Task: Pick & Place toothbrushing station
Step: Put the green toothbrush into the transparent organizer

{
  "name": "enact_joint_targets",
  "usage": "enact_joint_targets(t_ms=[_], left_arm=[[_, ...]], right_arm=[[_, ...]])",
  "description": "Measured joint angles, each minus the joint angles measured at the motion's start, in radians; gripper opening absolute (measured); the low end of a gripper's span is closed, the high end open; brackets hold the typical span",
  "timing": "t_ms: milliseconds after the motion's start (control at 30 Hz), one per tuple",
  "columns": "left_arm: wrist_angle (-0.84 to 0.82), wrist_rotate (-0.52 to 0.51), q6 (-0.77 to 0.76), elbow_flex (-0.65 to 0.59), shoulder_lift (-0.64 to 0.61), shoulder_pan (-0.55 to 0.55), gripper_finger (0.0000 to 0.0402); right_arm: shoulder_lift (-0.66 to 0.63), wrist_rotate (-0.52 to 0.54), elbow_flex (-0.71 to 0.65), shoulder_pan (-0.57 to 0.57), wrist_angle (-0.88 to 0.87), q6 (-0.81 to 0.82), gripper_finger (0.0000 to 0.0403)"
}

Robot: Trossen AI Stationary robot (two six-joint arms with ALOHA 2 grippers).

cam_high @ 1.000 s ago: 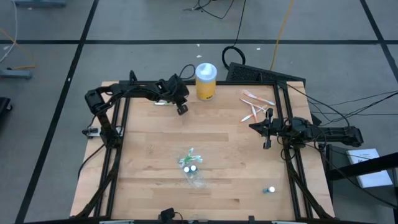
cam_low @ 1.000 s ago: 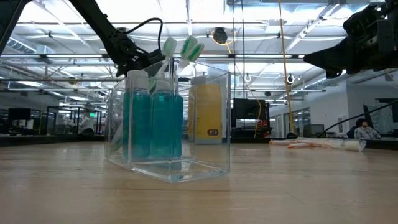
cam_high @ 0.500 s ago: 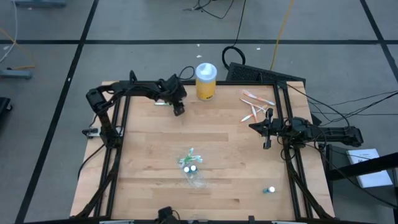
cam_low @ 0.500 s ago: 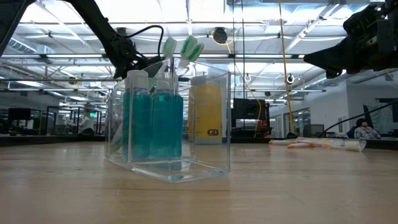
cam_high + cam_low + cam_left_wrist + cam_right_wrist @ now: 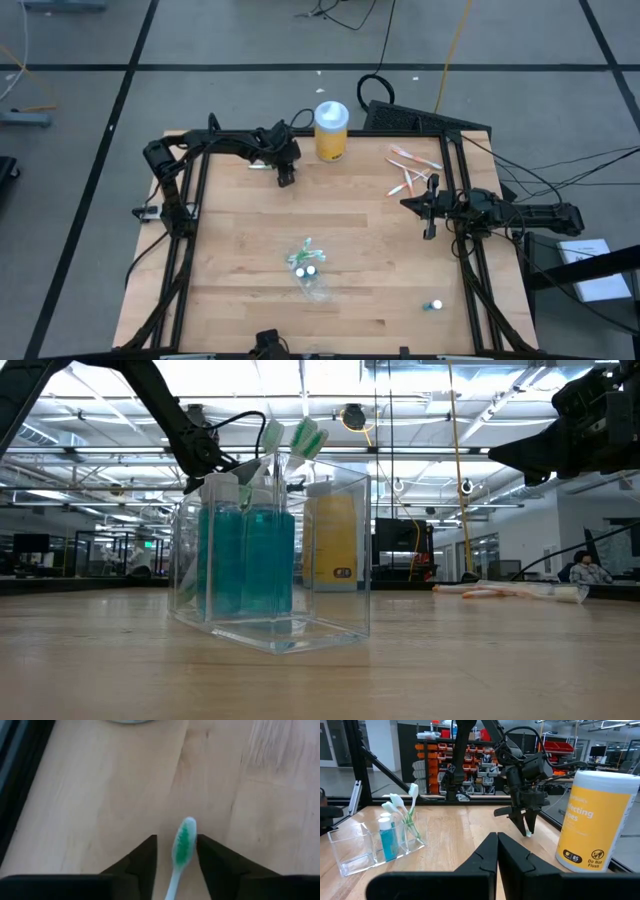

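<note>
The toothbrushing station (image 5: 270, 560) is a small, clear, colourless plastic box with straight walls and an open top, standing upright on the wooden table (image 5: 370, 250) toward its near middle. Through its see-through sides two bottles of teal-blue liquid with white caps show, and several toothbrushes with white and green heads lean out over its rim. From above it shows as a faint glassy patch with green and white bits (image 5: 310, 265); the right wrist view shows it off to the side with the brushes fanned upward (image 5: 380, 845).

The left claw (image 5: 285, 178) hangs over the far part of the table, just beside the yellow jar (image 5: 331, 131) with its white lid. Its fingers are spread apart, and a green-bristled toothbrush (image 5: 182, 845) lies between them; whether they touch it cannot be told. The right wrist view shows this claw pointing down with the brush tip at the table (image 5: 526, 827).

The right claw (image 5: 430, 215) waits over the right side of the table, fingers pressed together, holding nothing. More toothbrushes (image 5: 412, 170) lie scattered near the far right corner
</note>
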Motion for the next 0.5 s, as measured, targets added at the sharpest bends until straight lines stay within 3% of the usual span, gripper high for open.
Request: enact_joint_targets(t_ms=[300, 500], left_arm=[[0.016, -0.027, -0.009, 0.0, 0.0, 0.006, 0.0018], [0.024, -0.029, -0.033, 0.0, 0.0, 0.005, 0.0022]], right_arm=[[0.0, 0.0, 0.0, 0.0, 0.0, 0.0, 0.0004], [0.0, 0.0, 0.0, 0.0, 0.0, 0.0, 0.0004]])
